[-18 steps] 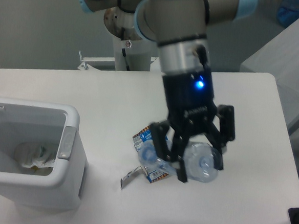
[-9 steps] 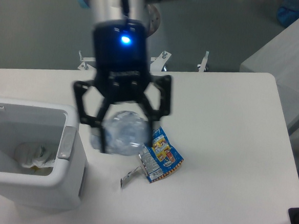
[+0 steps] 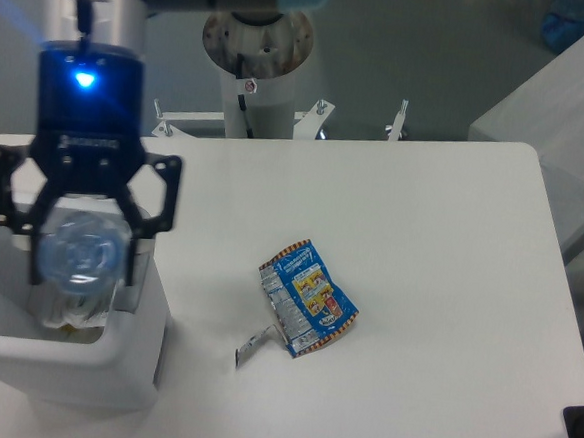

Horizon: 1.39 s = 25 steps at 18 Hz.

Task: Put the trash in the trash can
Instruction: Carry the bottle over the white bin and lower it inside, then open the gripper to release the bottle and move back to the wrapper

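Camera view: gripper [image 3: 79, 254] sits at the left of the frame, directly over the open mouth of the trash can [image 3: 131, 368], fingers clamped on the clear bottle [image 3: 81, 259]. Bottle is held with its round end facing the camera, hanging inside the can's outline, so a release here should drop it in. Some pale crumpled stuff is visible in the can bottom, can't tell what.

Snack wrapper [image 3: 306, 298] lies flat on the counter [image 3: 447, 290] near frame centre, well apart from the can, to its right. Small grey scrap [image 3: 251, 345] just beside its lower left corner, upper end touching the wrapper as far as I can tell.

Handling, my read:
- Bottle: light, empty-looking, thin walled, crushes under grip and is slick. Current hold across the body looks fine.
- Wrapper: near weightless foil, floppy, lies almost flush with the counter. No edge stands up much. Best bet is pinching the raised, crinkled lower corner or the orange-striped edge, fingers coming straight down and scraping in. It may slide instead of lifting.

Wrapper not yet done.
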Each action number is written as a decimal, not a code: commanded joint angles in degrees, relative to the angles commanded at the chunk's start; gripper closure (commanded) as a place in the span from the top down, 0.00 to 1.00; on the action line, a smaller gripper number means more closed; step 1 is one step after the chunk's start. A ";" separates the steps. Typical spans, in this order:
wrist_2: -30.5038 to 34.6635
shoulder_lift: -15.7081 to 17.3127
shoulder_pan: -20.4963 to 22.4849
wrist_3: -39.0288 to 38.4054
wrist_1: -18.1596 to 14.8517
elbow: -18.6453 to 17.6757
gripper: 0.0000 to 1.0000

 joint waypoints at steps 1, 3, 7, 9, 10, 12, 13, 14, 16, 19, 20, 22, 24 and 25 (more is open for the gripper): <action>0.00 -0.52 -0.53 0.09 0.00 0.00 0.72; 0.00 -1.05 -1.15 0.00 0.00 -0.26 0.72; 0.09 -2.28 -2.29 0.09 0.00 -2.63 0.73; 0.09 -2.46 -2.38 0.00 -0.09 -3.25 0.77; 0.09 -2.46 -2.38 0.09 -0.09 -3.60 0.84; 0.09 -2.46 -2.38 0.09 -0.17 -4.30 0.97; 0.09 -2.38 -2.38 0.00 -0.18 -4.66 0.99; 0.18 -2.37 -2.38 -0.09 -0.18 -5.01 1.00; 0.18 -2.29 -2.29 -0.35 -0.26 -5.19 1.00; 0.62 -2.29 -1.33 -0.70 -0.61 -5.45 1.00; 0.62 -2.20 0.50 -0.88 -0.70 -6.23 1.00; 0.70 -1.15 4.20 -1.32 -0.79 -8.08 1.00; 0.70 -0.01 8.15 -1.76 -0.88 -10.88 1.00; 0.70 0.69 9.91 -1.76 -0.97 -12.73 1.00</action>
